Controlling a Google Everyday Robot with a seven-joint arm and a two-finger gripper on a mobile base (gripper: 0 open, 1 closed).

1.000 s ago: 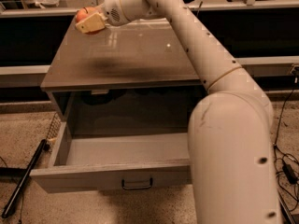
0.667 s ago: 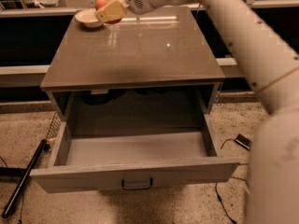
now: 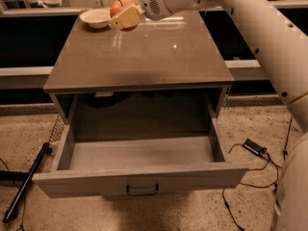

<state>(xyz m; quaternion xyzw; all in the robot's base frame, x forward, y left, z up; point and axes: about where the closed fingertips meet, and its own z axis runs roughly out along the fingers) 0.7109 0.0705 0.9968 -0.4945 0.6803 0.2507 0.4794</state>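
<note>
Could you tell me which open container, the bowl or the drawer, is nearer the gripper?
The white bowl, right beside the gripper holding a red apple; the drawer stands open well below, at the front.

Grey cabinet (image 3: 144, 57) with its drawer (image 3: 139, 154) pulled open — speckled floor (image 3: 255, 206) beneath, dark shelving (image 3: 26, 40) behind.

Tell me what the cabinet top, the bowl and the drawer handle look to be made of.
The cabinet top looks like smooth grey laminate or coated board, semi-gloss: it mirrors the lights. The bowl is white and matte, ceramic or plastic. The drawer handle seems dark metal. The gripper, at the top's back left, holds the apple beside the bowl.
</note>
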